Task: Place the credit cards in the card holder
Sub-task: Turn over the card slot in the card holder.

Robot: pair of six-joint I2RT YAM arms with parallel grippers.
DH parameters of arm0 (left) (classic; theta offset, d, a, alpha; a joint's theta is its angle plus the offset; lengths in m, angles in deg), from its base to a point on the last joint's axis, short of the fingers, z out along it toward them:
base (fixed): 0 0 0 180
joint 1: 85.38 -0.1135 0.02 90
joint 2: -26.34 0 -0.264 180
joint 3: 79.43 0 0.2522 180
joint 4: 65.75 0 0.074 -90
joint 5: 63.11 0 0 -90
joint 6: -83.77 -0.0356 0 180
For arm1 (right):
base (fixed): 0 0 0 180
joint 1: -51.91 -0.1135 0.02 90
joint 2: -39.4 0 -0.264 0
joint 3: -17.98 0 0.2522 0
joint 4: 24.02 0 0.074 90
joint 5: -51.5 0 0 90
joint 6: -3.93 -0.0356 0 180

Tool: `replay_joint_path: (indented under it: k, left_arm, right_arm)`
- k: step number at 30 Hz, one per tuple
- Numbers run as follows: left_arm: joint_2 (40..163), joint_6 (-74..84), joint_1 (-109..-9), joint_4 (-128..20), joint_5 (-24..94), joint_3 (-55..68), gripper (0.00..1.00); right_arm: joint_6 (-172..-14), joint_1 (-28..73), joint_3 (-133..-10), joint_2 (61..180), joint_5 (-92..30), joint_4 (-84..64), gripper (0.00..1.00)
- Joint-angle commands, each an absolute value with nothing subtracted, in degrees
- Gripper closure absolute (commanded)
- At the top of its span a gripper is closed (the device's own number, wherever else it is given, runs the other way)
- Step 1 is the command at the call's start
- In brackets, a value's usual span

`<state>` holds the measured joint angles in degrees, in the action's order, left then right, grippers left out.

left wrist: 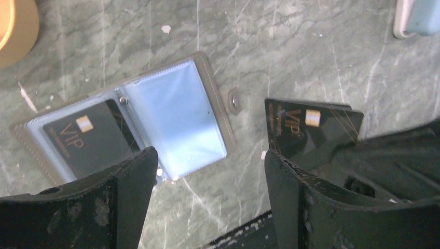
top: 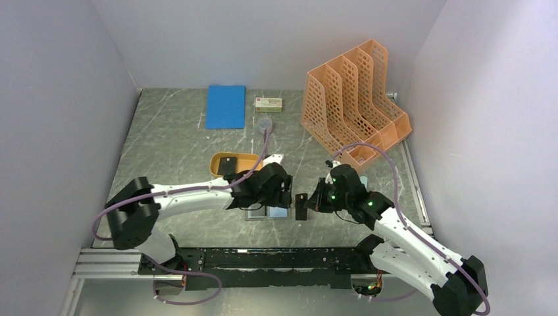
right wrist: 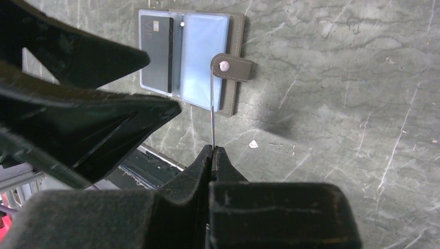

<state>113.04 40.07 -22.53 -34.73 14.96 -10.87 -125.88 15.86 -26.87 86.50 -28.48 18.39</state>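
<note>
The card holder lies open on the table, grey-brown outside with pale blue clear pockets. One black VIP credit card sits in its left pocket. My left gripper is open and empty, hovering above the holder's far part. My right gripper is shut on a second black credit card, held on edge, upright, just right of the holder near its snap strap. From above, this card is between the two grippers, and the holder is partly hidden under my left gripper. A third dark card lies in the orange oval tray.
The orange oval tray is just behind my left gripper. An orange perforated file rack stands at the back right. A blue notebook and a small box lie at the back. The arm rail runs along the near edge.
</note>
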Motion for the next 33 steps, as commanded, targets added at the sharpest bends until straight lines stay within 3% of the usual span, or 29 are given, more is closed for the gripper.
replay_joint_path:
  k: [1,18,33]
  left_arm:
    - [118.41,38.96,-22.27,-34.76,11.42,-7.19,0.21]
    - [126.62,37.64,-22.27,-33.93,8.67,-5.83,0.26]
    - [128.55,38.4,-22.27,-31.18,4.57,-8.74,0.51]
  right_arm:
    - [-126.12,16.02,-25.75,84.44,-28.57,19.57,1.0]
    - [-128.18,16.02,-26.08,80.68,-32.38,21.08,1.0]
    - [-127.76,15.97,-24.9,81.95,-30.49,19.1,1.0]
